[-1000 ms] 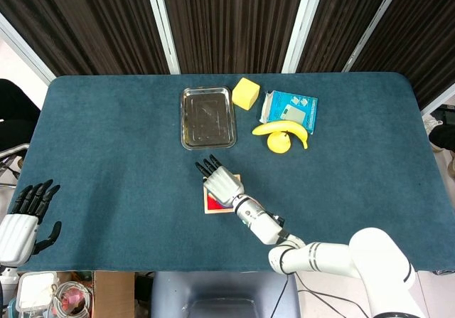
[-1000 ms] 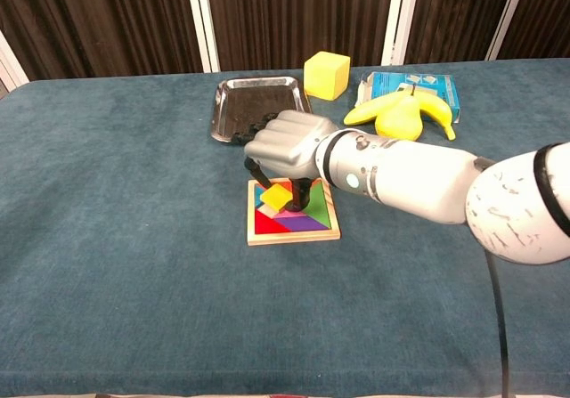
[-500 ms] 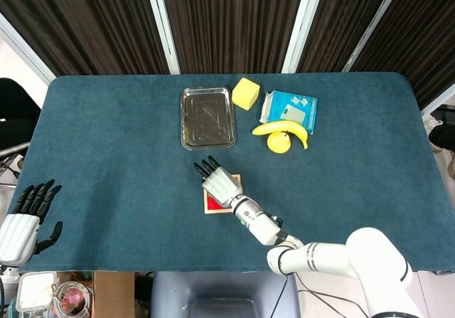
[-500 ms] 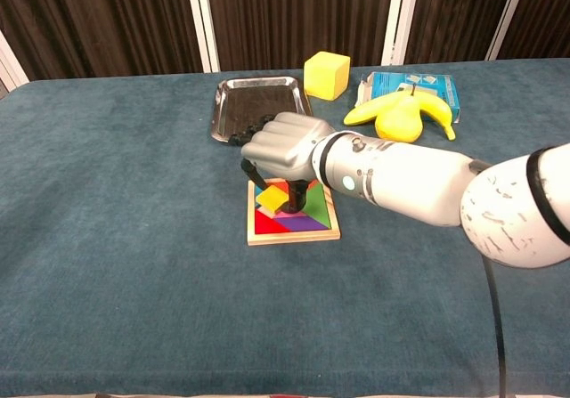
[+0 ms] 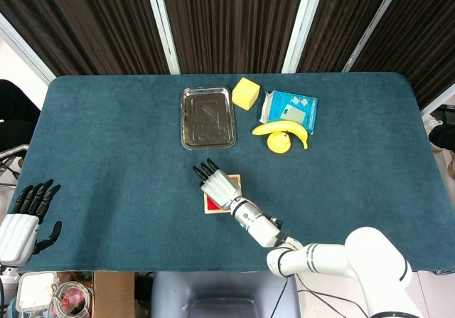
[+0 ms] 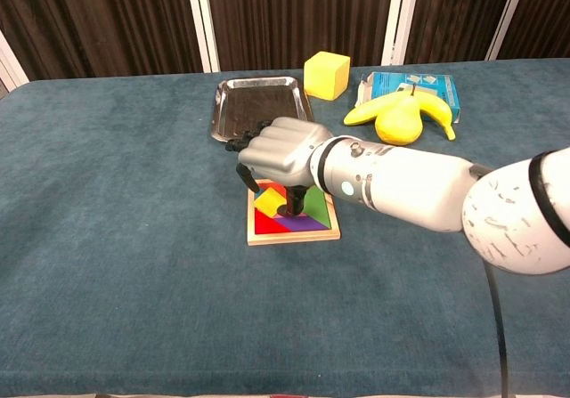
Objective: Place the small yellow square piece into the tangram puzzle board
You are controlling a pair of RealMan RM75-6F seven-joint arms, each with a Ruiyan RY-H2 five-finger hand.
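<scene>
The wooden tangram board (image 6: 294, 236) lies at the table's middle front, filled with coloured pieces. The small yellow square piece (image 6: 266, 202) sits low over the board's left part, nearly flat, pinched between the thumb and a dark fingertip of my right hand (image 6: 280, 153). That hand hovers palm-down over the board. In the head view my right hand (image 5: 217, 184) covers most of the board (image 5: 211, 205) and hides the yellow piece. My left hand (image 5: 25, 218) hangs off the table's near left corner, fingers apart and holding nothing.
Behind the board stands a metal tray (image 6: 258, 104). A yellow cube (image 6: 326, 75), a blue box (image 6: 414, 84), a banana (image 6: 438, 106) and a yellow pear (image 6: 398, 122) lie at the back right. Bare blue cloth stretches on the left.
My right hand has drifted slightly left and lower over the board. The yellow piece went from tilted above the board to nearly flat on it.
</scene>
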